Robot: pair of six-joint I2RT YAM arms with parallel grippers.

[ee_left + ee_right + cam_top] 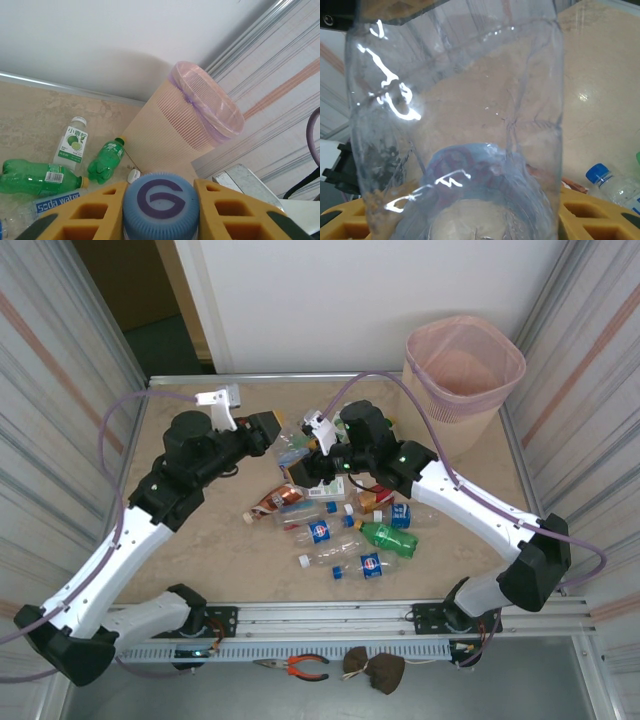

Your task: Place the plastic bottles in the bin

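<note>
Clear plastic crowds the right wrist view: a clear bottle (460,110) stands between the yellow fingers (590,215) of the right claw (465,220). Its label and cap are too blurred to read, and I cannot tell whether the fingers press it or merely flank it. The left claw (161,200) is clamped on a blue cap (161,207) marked with a purple letter; the bottle body is cut off below. From above, loose bottles (345,535) lie heaped mid-table (200,550), several masked by the arms. The bin (440,400) stands upright at the far right corner, with a pink liner over its rim. A green bottle (107,160) lies near its foot.
</note>
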